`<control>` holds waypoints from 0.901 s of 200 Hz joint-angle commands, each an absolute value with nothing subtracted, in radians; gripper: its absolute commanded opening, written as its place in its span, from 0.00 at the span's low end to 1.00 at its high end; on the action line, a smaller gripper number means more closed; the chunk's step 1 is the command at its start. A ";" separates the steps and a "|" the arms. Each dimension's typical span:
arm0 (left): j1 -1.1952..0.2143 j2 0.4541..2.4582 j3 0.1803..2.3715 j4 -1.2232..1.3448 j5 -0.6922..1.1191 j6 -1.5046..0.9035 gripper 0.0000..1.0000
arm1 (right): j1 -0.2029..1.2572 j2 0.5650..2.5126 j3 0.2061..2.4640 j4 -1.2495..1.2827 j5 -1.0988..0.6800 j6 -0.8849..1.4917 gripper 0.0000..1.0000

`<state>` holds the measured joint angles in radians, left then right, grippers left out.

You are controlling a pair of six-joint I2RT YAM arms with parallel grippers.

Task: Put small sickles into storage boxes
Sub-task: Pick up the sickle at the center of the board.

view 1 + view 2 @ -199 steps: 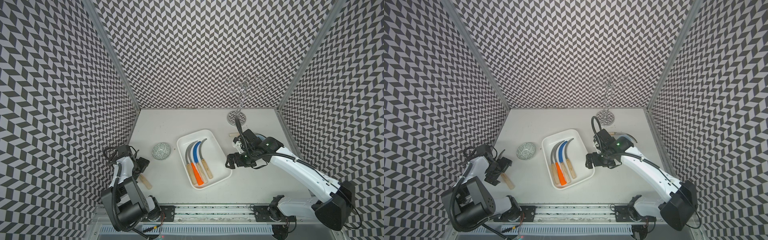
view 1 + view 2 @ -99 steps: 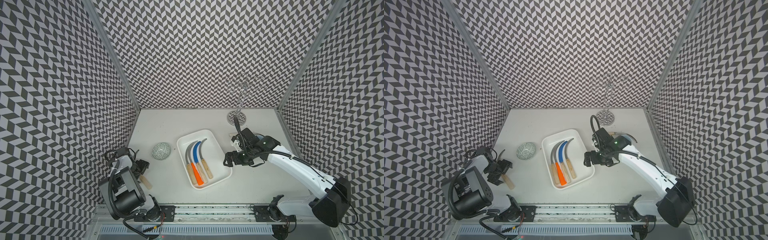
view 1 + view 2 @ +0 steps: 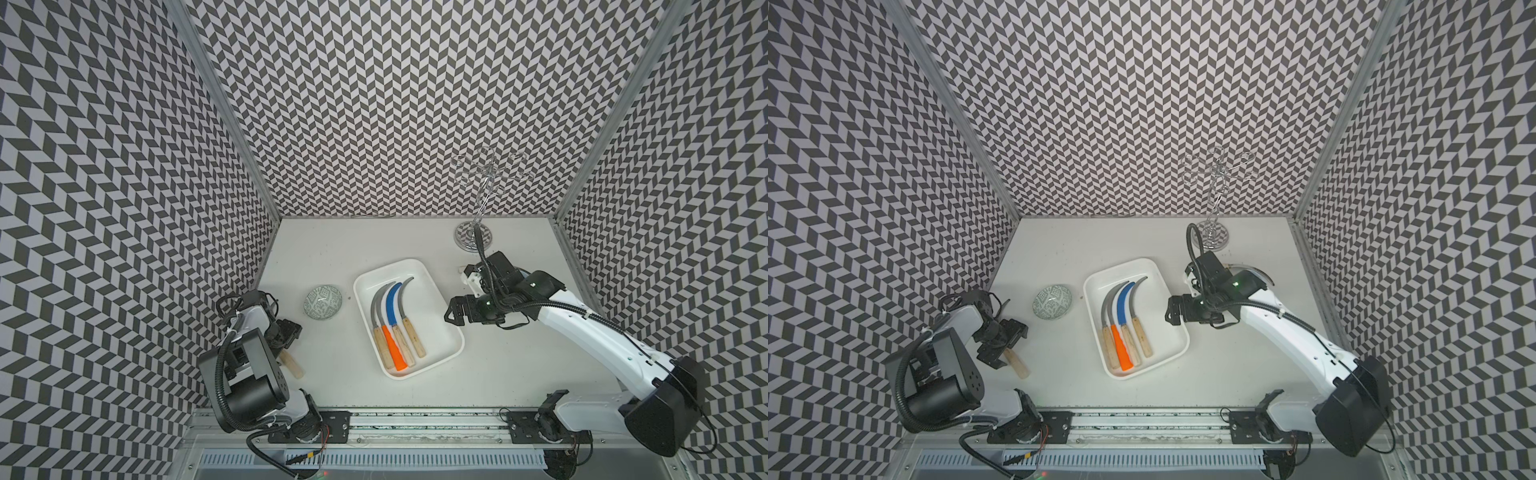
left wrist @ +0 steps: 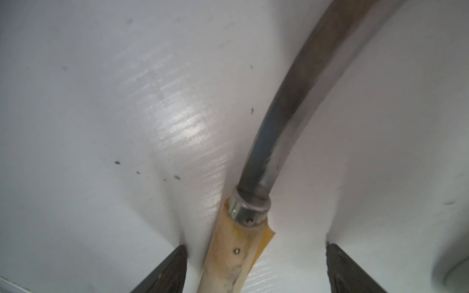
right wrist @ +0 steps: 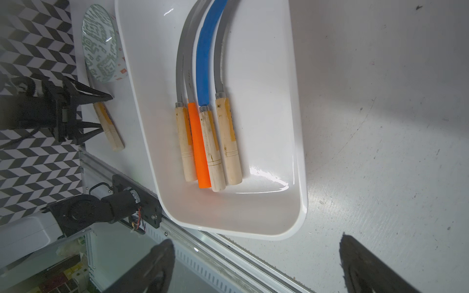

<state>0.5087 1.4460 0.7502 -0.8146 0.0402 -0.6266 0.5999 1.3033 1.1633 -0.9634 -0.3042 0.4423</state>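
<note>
The white storage box [image 3: 390, 262] [image 3: 1121, 262] [image 5: 302, 152] lies mid-table. It holds several small sickles side by side, two with grey blades and wooden handles, one with a grey blade and an orange handle and one with a blue blade [image 3: 392, 303] [image 5: 208, 50] and a wooden handle. Another grey-bladed sickle [image 4: 291, 101] lies on the table at the left, its wooden handle [image 3: 293, 368] [image 3: 1017, 365] pointing to the front. My left gripper [image 3: 286, 340] [image 3: 1007, 347] [image 4: 255, 253] stands open astride that handle, with a gap on each side. My right gripper [image 3: 451, 311] [image 3: 1171, 311] [image 5: 256, 243] hangs open and empty just right of the box.
A round grey patterned bowl [image 3: 323, 301] [image 3: 1052, 301] sits between the left sickle and the box. A wire metal stand [image 3: 473, 239] [image 3: 1213, 237] rises at the back right. A curved grey blade [image 3: 1258, 272] shows behind my right arm. Patterned walls close three sides.
My left arm has folded lower over the loose sickle and its jaws have narrowed a little around the handle. My right gripper has drifted slightly toward the back, still open.
</note>
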 commanded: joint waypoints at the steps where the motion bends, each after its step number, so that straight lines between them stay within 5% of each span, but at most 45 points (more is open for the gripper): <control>1: 0.505 1.488 0.741 -0.823 0.028 -0.646 0.85 | 0.588 1.251 1.151 -0.911 -0.320 0.452 1.00; 180: 0.428 1.497 0.743 -0.843 -0.019 -0.683 0.43 | 0.536 1.192 1.094 -0.863 -0.376 0.419 1.00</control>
